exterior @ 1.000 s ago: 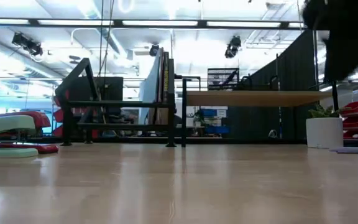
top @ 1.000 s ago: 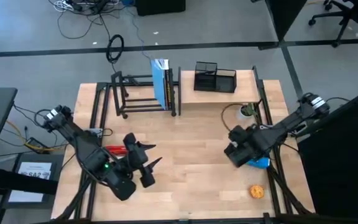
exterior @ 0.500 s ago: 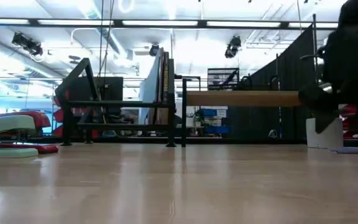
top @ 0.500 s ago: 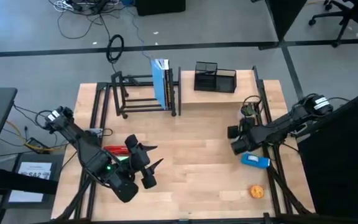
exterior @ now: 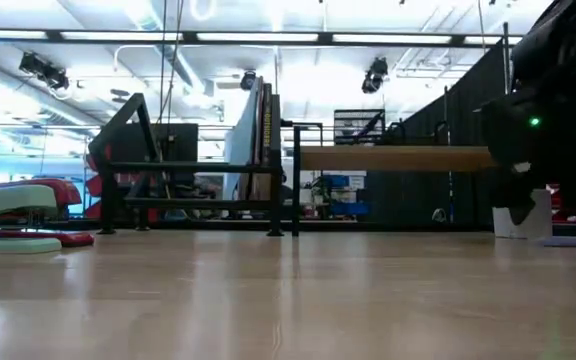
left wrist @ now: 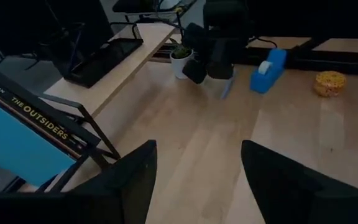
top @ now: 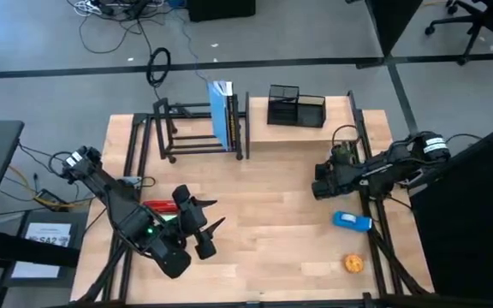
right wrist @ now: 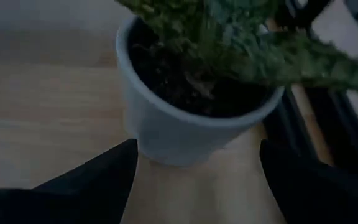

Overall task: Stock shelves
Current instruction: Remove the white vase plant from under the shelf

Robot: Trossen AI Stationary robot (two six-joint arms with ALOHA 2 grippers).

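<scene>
A small white pot with a green plant [right wrist: 191,124] stands on the table by the right end of the light wood shelf [top: 315,131]. My right gripper [top: 325,175] hovers just near of the pot [top: 341,154], open; its fingers [right wrist: 98,180] show to either side of the pot, apart from it. The black tube rack [top: 187,137] stands far left, holding upright books [top: 222,120]. My left gripper [top: 205,216] waits open over the near left of the table.
A black mesh organizer [top: 296,108] sits on the wood shelf. A blue tape dispenser [top: 351,222] and an orange object [top: 353,263] lie near right. A red stapler [top: 159,206] lies by the left arm. Bare tabletop lies in the middle.
My right gripper has moved from over the blue tape dispenser toward the table's far edge, up to the plant pot. The dispenser, covered by the gripper before, now lies in plain sight on the table. The left arm has kept still.
</scene>
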